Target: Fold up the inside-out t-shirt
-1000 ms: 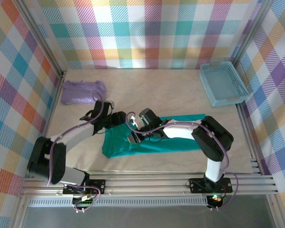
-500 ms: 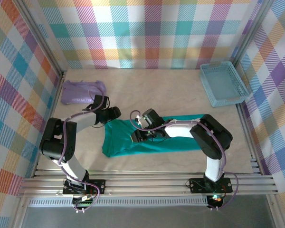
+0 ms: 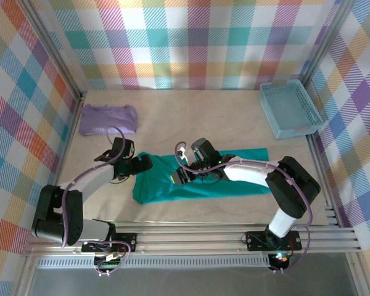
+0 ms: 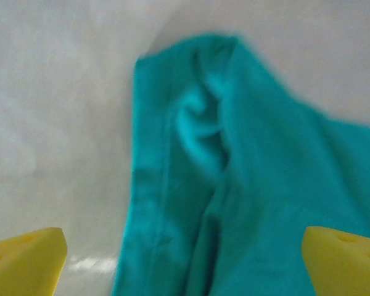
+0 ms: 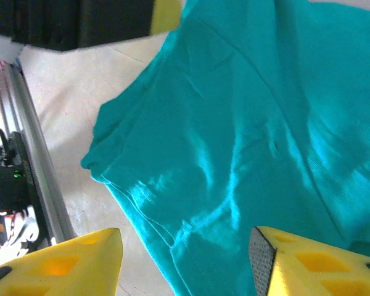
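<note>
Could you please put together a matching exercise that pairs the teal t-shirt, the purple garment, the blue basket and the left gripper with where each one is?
Things:
1. teal t-shirt
2. purple garment
3. blue basket
4. left gripper

Places:
A. far right corner of the table
B. at the shirt's left end, jaws wide apart
C. far left corner, folded
D. stretched across the middle, nearer the arms

Pairs: 1-D, 2-C, 3-A, 4-B.
</note>
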You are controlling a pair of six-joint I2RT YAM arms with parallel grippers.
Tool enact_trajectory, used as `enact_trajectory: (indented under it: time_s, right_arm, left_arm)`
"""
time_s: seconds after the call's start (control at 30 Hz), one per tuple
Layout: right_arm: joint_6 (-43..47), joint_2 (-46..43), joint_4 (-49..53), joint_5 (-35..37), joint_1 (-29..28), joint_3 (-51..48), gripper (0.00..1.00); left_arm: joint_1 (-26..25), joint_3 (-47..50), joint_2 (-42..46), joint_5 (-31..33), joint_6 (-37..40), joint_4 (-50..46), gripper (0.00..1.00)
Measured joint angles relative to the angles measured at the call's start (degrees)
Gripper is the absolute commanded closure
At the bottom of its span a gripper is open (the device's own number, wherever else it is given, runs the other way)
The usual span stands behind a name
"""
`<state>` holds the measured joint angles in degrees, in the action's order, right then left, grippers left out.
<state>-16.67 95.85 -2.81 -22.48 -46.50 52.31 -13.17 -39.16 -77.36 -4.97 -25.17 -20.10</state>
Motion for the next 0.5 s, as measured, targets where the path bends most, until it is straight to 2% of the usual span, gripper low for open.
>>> enact_trajectory:
  time_s: [0.13,0.27,0.5]
  right_arm:
    - [0.87,0.0,0.94,0.76,0.04,0.0,0.43]
    - [1.09,0.0,1.2,1.03,0.04,0.0,0.43]
    - [1.16,-0.83,1.92,2.82,0.46,-0.52,0.43]
  left_arm:
    - [-3.17,0.72,-0.24,-0.13,0.57,-1.75,0.01]
    - [-6.49,0.74,-2.75,-0.15,1.03,-1.16,0.06]
    - [-10.88,0.61,-4.55,6.67,1.01,-0.96,0.28]
